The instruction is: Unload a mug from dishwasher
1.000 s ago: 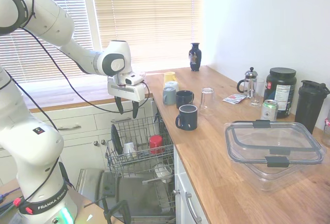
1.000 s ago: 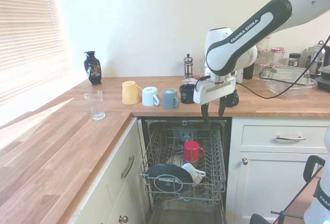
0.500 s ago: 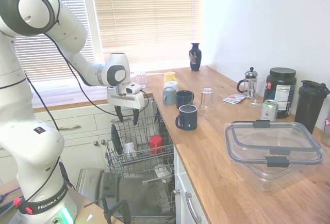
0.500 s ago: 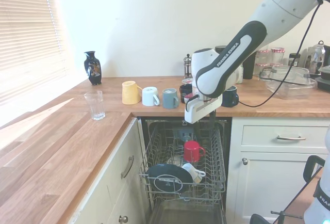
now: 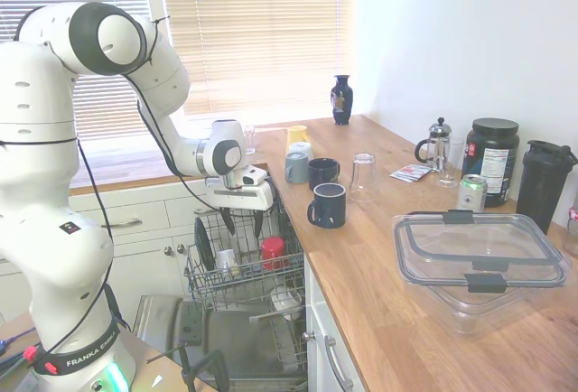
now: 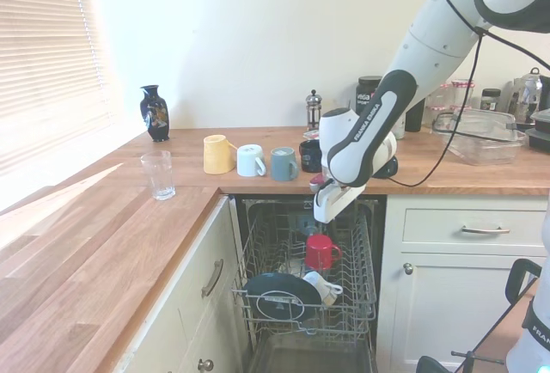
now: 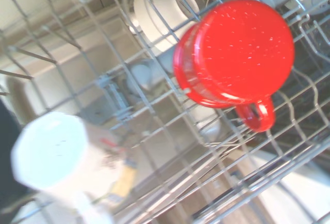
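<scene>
Under the wooden counter [image 5: 379,266], the dishwasher [image 5: 237,320] stands with its door dropped flat and its wire rack [image 6: 302,304] pulled out, and nothing has left it yet as far as these views show. The white arm reaches over the rack, and its gripper [image 5: 242,224] hangs low above the rack's back half, near the counter-side edge, fingers pointing down and spread apart with nothing between them. The dark round plate [image 6: 282,296] stands on edge toward the rack's front, and beside it a small white cup [image 5: 227,260] lies among the tines. The red mug [image 5: 273,252] sits upside down in the middle of the rack toward the counter-side edge, just below and slightly ahead of the fingertips; in the wrist view the red mug [image 7: 234,53] shows its flat speckled base and its handle sticking out to one side, so the gripper is nearly over it but not touching. On the counter's corner above the dishwasher stand several mugs already out, among them two dark blue ones [image 5: 327,205]. By my reading, the approach is almost finished; the descent around the mug, the grasp, the lift clear of the tines and the placing on the counter all remain.
</scene>
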Tool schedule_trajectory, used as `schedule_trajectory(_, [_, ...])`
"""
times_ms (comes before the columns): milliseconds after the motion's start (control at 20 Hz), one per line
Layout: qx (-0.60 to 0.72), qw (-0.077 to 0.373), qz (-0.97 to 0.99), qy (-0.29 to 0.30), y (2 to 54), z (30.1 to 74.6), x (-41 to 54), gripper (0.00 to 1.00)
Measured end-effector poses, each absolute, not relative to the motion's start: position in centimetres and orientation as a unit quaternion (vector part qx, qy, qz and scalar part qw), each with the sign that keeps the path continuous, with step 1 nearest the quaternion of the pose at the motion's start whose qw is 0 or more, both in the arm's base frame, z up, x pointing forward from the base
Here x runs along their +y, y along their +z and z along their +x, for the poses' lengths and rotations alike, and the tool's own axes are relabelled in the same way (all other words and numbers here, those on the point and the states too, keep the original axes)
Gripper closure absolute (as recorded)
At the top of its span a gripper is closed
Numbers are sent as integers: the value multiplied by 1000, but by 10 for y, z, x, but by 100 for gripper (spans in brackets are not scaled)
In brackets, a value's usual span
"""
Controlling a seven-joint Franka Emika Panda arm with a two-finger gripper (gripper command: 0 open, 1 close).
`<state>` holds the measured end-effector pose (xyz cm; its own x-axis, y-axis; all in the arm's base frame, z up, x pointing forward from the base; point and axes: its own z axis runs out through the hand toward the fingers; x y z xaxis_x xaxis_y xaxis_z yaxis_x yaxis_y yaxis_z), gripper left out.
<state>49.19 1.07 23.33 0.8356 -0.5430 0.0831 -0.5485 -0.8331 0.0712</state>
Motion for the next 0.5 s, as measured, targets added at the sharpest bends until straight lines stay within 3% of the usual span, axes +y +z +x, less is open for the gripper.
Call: schedule_trajectory(500, [-238, 52, 969, 35, 190, 509, 3, 0])
